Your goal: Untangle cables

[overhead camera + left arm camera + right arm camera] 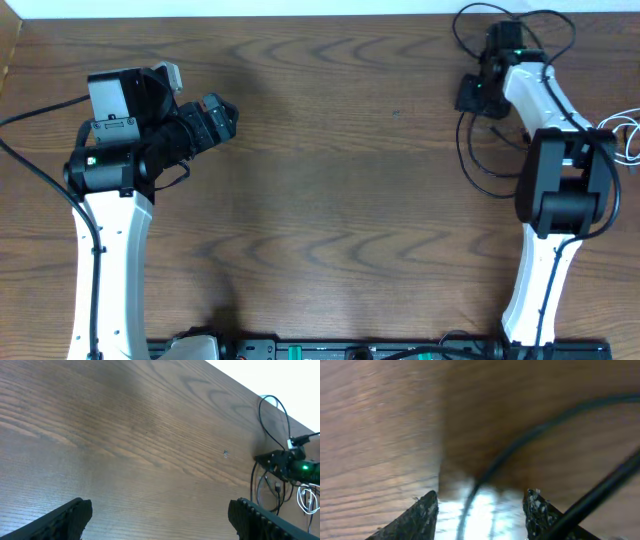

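The black cable point(466, 160) lies in loose loops at the table's far right, around my right gripper point(474, 96). The white cable point(628, 135) is bunched at the right edge, beside the right arm. In the right wrist view my right gripper point(480, 500) hangs low over the wood, open, and a blurred strand of the black cable point(520, 440) runs between its fingertips without being clamped. My left gripper point(160, 510) is wide open over bare wood at the left point(225, 115), far from both cables. The left wrist view shows the black cable point(260, 415) and white cable point(303, 500) in the distance.
A thicker black strand point(600, 495) crosses in front of the right fingertip; whether it is arm wire or cable is unclear. The table's back edge point(300, 14) meets a white wall. The arm bases stand at the front edge.
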Motion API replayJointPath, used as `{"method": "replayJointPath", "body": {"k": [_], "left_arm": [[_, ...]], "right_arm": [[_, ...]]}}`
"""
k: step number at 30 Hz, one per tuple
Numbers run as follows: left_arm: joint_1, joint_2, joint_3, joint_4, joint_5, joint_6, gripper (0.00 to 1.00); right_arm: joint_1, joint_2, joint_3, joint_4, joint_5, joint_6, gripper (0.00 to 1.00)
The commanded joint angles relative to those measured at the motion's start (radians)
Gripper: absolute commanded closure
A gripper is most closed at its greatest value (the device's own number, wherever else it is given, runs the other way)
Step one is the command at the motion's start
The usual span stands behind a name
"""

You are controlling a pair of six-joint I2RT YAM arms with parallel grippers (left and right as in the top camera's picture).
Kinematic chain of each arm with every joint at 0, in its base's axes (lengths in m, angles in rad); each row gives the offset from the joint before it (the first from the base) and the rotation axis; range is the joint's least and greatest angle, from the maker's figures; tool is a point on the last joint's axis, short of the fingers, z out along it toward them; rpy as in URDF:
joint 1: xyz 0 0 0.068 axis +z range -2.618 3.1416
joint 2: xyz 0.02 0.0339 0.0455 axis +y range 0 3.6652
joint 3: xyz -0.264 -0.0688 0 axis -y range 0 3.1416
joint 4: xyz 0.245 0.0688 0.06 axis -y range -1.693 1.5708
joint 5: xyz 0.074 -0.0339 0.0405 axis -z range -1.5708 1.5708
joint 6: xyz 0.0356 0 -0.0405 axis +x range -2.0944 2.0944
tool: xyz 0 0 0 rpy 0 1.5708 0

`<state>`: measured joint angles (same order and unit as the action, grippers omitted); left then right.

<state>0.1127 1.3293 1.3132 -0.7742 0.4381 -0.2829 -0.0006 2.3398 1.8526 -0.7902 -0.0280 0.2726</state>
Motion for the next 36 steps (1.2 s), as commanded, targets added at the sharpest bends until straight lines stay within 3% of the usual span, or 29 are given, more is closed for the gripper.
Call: {"method": "replayJointPath", "body": {"k": [1,3,5,9,13,25,30,36], "left_arm": [[0.005,-0.003,0.02,0.001,-0.013,0.02,0.07],[0.005,-0.003,0.02,0.001,-0.013,0.02,0.07],[0.005,-0.003,0.02,0.001,-0.013,0.02,0.07],[0.005,-0.003,0.02,0.001,-0.013,0.02,0.07],[0.005,-0.003,0.02,0.001,-0.013,0.02,0.07],[0.005,-0.003,0.02,0.001,-0.013,0.02,0.07],[0.005,-0.003,0.02,0.001,-0.013,0.02,0.07],[0.005,-0.003,0.02,0.001,-0.013,0.02,0.08]], "right_arm": [[0.021,0.032,0.0,0.022,0.007,-0.021,0.51],[0.024,0.042,-0.002,0.023,0.042,-0.018,0.49],[0.012,0.05,-0.002,0.02,0.065,-0.014,0.53],[-0.047,0.062,-0.003,-0.003,0.13,-0.014,0.8],[-0.148,0.062,-0.003,-0.021,0.174,-0.015,0.92],[-0.481,0.062,-0.002,0.04,0.321,-0.007,0.89],[-0.621,0.061,-0.001,0.05,0.113,0.008,0.92],[-0.706,0.035,0.061,0.02,-0.175,-0.026,0.77]]}}
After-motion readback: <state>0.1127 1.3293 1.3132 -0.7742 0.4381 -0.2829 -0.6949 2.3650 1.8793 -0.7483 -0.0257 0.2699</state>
